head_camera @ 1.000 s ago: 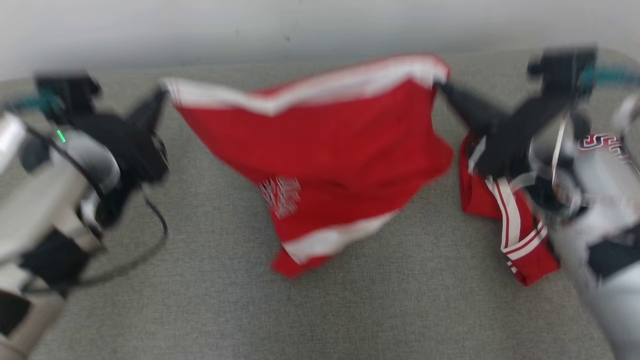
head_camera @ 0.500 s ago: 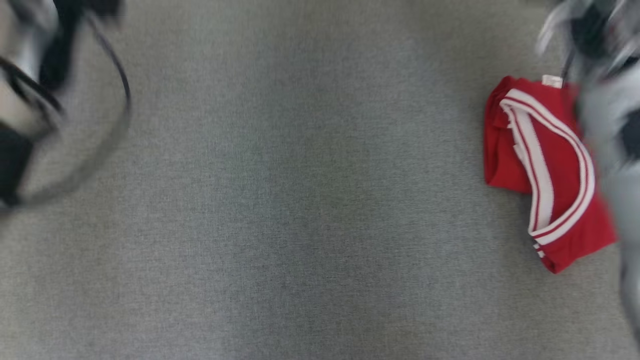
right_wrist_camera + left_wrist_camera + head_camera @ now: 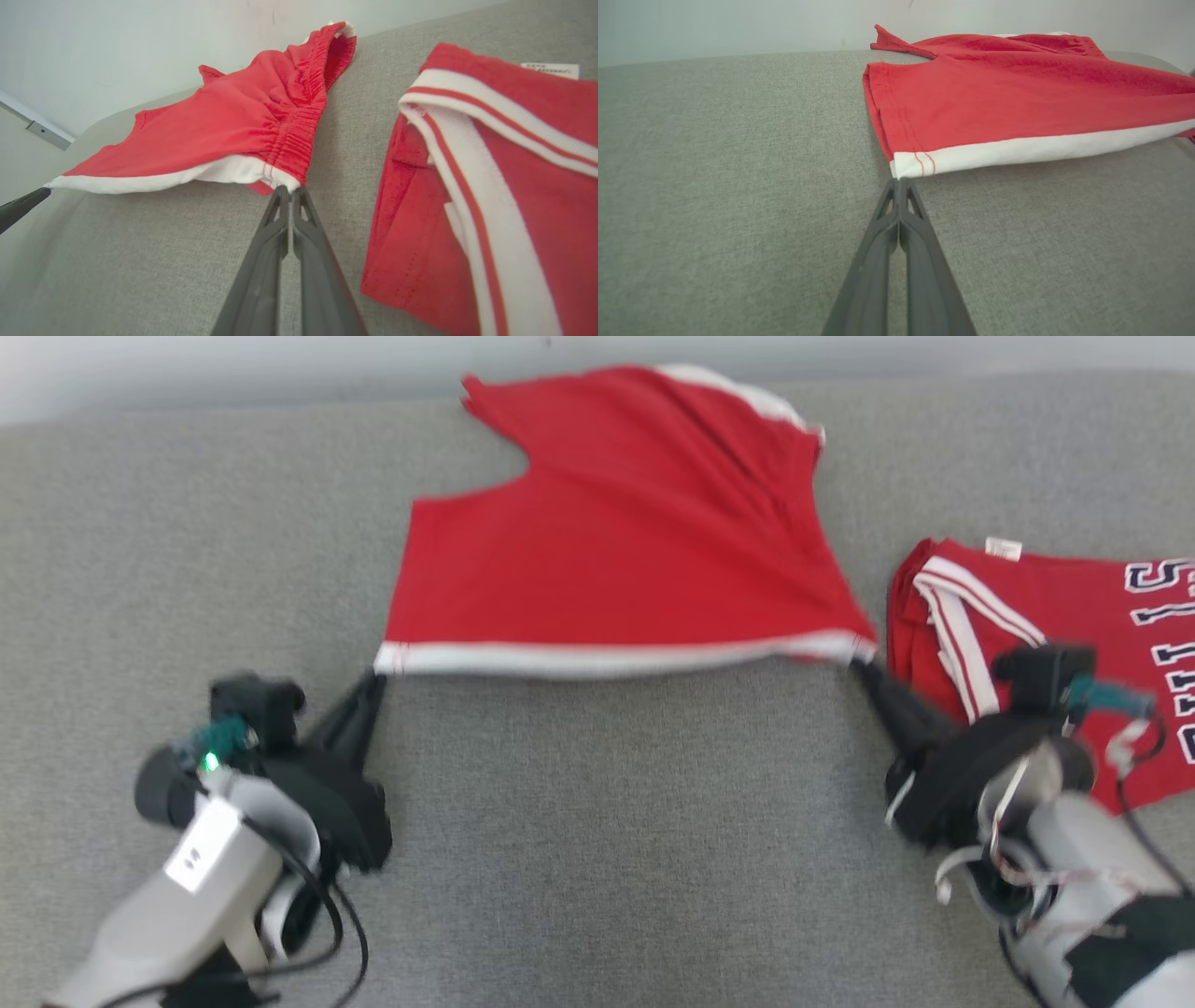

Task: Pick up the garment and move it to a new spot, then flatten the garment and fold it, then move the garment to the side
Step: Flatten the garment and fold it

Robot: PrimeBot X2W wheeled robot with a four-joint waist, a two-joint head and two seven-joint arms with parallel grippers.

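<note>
While both pairs of fingers are pressed shut, each one pinches a near corner of the red garment (image 3: 616, 541), which lies spread on the grey cushion (image 3: 597, 859) ahead of the robot. The left gripper (image 3: 377, 679) has its tips on the near left corner, right at the end of the white band that runs along the garment's near edge. In the left wrist view the two fingers (image 3: 878, 261) meet with no gap, and the corner of the band sits at their very tips. The right gripper (image 3: 858, 664) grips the near right corner, where the white band meets a gathered, elastic-looking seam. In the right wrist view its fingers (image 3: 261, 270) are likewise closed flat together on the cloth. Between the two grippers the white edge runs nearly straight and sits slightly off the cushion, with a shadow under it. From that edge the garment stretches away from the fingers, and its far end reaches the back of the cushion by the pale wall (image 3: 233, 369). Just to the right of the right gripper lies a second red top (image 3: 1027, 607) with white stripes, dark lettering and a small white tag (image 3: 1004, 548); it sits close beside the garment.
</note>
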